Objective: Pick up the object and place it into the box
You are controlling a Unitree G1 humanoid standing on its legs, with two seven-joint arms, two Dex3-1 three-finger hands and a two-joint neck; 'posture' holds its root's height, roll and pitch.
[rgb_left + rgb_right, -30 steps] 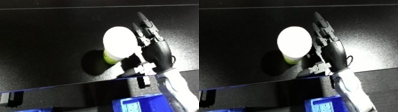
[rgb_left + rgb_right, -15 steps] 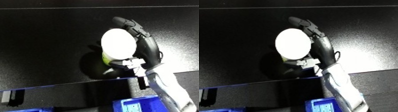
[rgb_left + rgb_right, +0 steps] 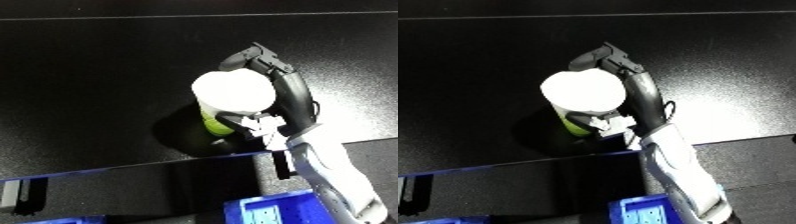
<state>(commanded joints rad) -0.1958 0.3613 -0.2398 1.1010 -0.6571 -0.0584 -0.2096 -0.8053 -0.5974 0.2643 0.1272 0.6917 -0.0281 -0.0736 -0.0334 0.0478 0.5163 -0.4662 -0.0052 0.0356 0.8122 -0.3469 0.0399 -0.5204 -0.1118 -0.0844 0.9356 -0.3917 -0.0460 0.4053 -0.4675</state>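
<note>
A container with a round white lid (image 3: pixel 234 93) and a yellow-green body (image 3: pixel 211 123) stands on the black table (image 3: pixel 89 75). My right hand (image 3: pixel 289 95) is wrapped around its right side and far side, fingers curled over the back of the lid and the thumb at its near side. The white and silver forearm (image 3: pixel 333 172) rises from the lower right. The container's base is partly hidden by the hand and lid. My left hand shows in no view.
The table's near edge (image 3: pixel 124 167) runs across the lower part of the view, with a blue rim along it. A blue bin (image 3: pixel 284 212) shows at the bottom right, below the table edge, and another blue piece (image 3: pixel 442 219) at the bottom left.
My right hand went from straight fingers beside the container to fingers curled round its far side. The container has shifted slightly toward the near table edge.
</note>
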